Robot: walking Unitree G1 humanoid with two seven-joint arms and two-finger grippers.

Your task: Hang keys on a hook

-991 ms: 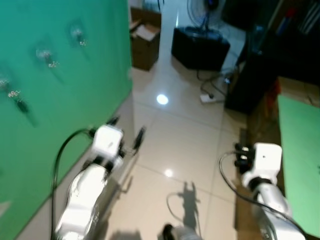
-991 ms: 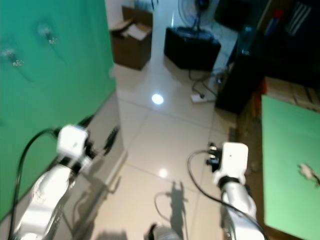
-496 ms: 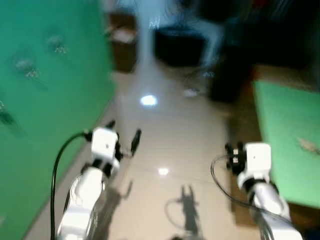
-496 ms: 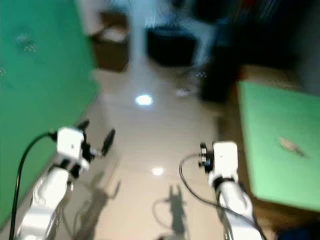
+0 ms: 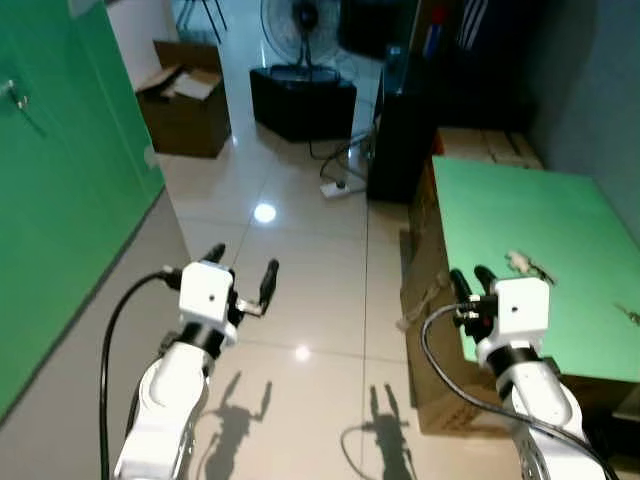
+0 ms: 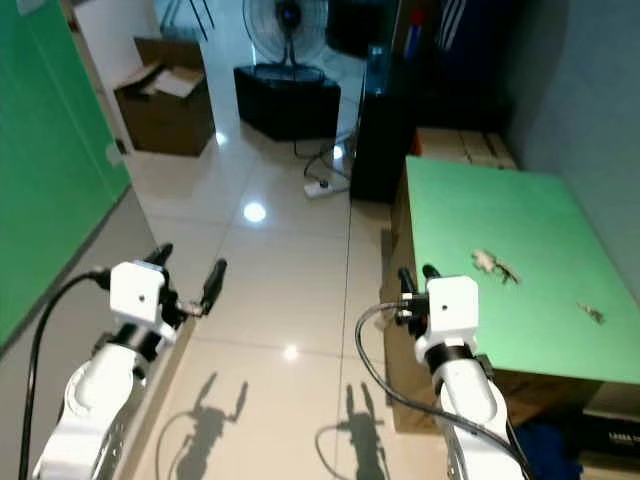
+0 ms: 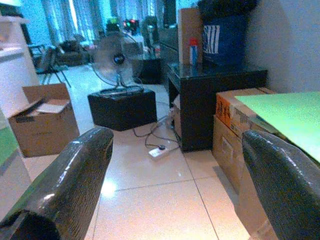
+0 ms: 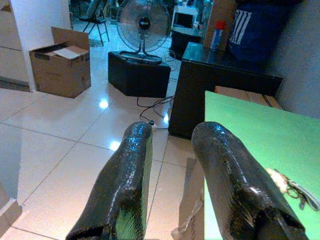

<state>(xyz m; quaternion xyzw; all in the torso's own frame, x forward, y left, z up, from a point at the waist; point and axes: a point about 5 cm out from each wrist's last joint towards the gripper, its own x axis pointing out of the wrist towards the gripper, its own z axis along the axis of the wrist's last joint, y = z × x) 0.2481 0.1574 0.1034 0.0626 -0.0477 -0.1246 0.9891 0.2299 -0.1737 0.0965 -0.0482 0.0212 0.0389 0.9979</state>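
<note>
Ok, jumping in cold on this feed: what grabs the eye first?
The bright green table to the robot's right, with a bunch of keys lying on it just beyond the right gripper. The green wall stands on the left, beside the open left gripper, and a fan stands far down the tiled floor.

Tiled floor (image 5: 300,250) ahead is open between green wall (image 5: 60,170) and green table (image 5: 520,230). Cardboard box (image 5: 185,95), black stand (image 5: 300,100) with fan, and dark cabinet (image 5: 400,140) stand beyond.
</note>
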